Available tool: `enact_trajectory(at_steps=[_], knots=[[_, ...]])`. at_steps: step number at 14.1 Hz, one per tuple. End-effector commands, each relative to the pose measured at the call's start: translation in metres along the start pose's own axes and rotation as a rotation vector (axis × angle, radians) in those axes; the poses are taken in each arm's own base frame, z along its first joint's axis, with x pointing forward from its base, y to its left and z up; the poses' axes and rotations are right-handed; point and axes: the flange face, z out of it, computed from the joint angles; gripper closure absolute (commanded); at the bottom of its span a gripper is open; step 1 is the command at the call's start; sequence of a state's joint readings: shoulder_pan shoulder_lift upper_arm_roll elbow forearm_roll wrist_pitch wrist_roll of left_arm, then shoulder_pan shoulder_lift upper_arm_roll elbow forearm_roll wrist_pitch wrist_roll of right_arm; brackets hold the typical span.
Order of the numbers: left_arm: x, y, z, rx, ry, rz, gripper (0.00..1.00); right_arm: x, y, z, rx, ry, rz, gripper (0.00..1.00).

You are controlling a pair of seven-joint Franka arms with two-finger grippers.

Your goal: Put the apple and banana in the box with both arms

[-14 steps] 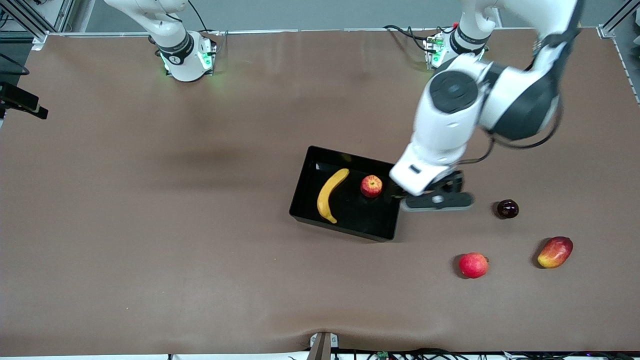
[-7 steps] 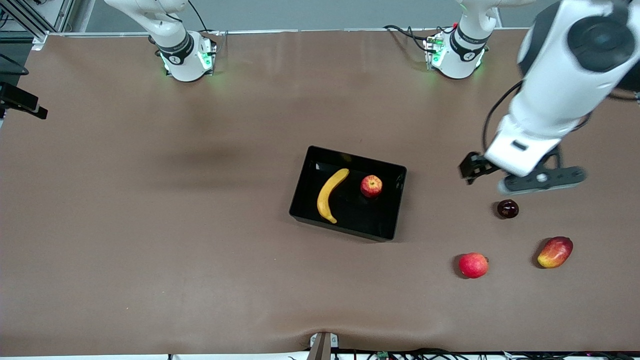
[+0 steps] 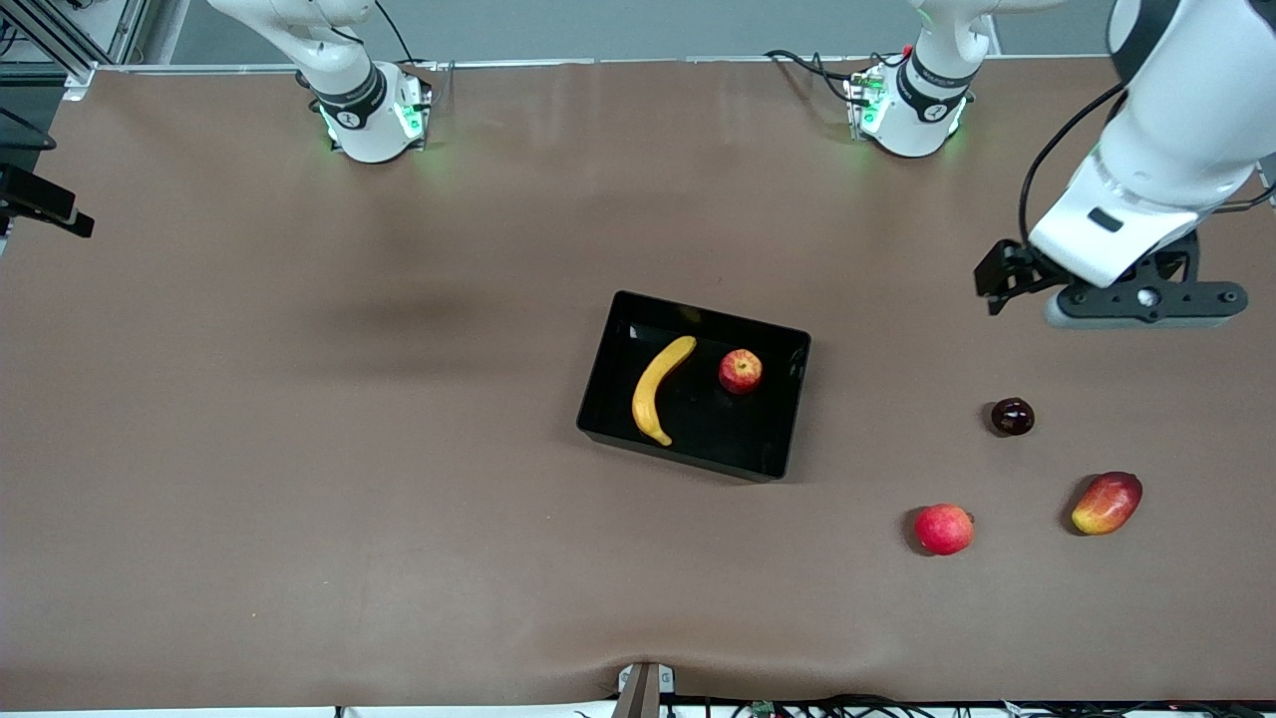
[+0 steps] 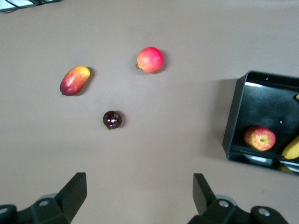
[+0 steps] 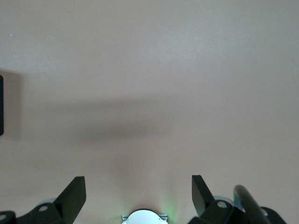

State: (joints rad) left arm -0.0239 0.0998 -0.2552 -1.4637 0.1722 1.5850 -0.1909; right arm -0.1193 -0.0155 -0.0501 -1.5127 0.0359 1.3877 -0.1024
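Fig.: apple (image 3: pixel 741 371) & banana (image 3: pixel 659 389), light, bruisable, lie in box (image 3: pixel 601 374); I'd grip banana mid-curve; left gripper (image 4: pixel 137 198) over bare table, right gripper (image 5: pixel 138 198) parked near its base, both spread wide & empty.

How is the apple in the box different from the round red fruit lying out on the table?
The apple has yellowish streaks; the round red fruit is an even pinkish red. The apple lies in the black box beside the banana; the round red fruit lies on the bare table, nearer the front camera, toward the left arm's end. Both are small and round, and neither is touched by a hand.
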Motion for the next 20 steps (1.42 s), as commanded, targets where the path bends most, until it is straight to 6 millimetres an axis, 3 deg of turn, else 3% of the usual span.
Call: enact_trajectory(at_steps=[1, 7, 12, 20], knots=[[-0.029, -0.019, -0.005, -0.023, -0.017, -0.003, 0.0, -0.001, 0.005, -0.001, 0.024, -0.004, -0.002, 0.0], [-0.041, -0.056, -0.004, -0.095, -0.034, -0.083, 0.0, 0.0, 0.013, 0.001, 0.052, -0.005, 0.01, 0.0], [-0.047, -0.057, -0.008, -0.138, -0.035, -0.085, 0.0, 0.0, 0.014, 0.001, 0.052, -0.005, -0.004, 0.0], [-0.036, -0.067, -0.018, -0.148, -0.01, -0.093, 0.0, 0.0, 0.014, 0.001, 0.052, -0.005, -0.006, 0.0]])
